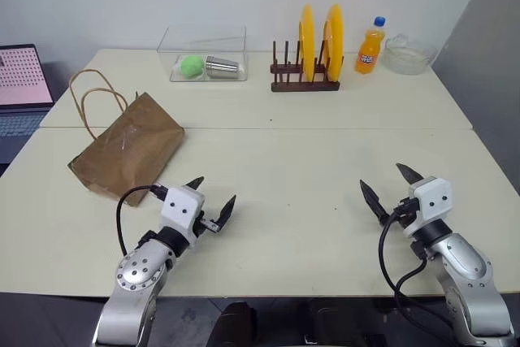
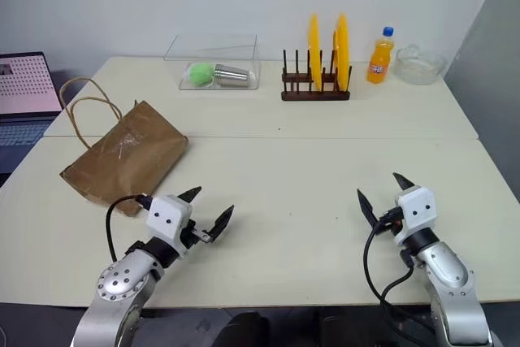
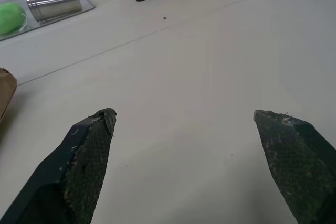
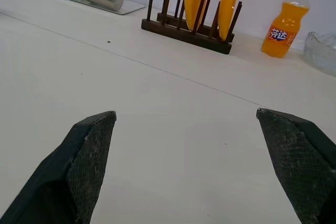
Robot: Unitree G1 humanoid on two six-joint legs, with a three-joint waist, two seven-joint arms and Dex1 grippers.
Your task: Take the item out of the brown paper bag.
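- The bag (image 1: 128,146) lay flat on the surface's (image 1: 325,168) left side; its contents were hidden.
- Left gripper (image 1: 213,201) and right gripper (image 1: 392,184): jaws spread wide, empty, touching nothing.

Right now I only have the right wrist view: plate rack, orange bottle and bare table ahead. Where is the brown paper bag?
Observer: The brown paper bag lies on the left side of the table, just beyond the left gripper.
Operator: Which way do its handles point?
Observer: The handles loop out from its far end, toward the laptop at the left edge.
Operator: Is the left gripper on the bag?
Observer: No. Its jaws stand open and empty, apart from the bag.
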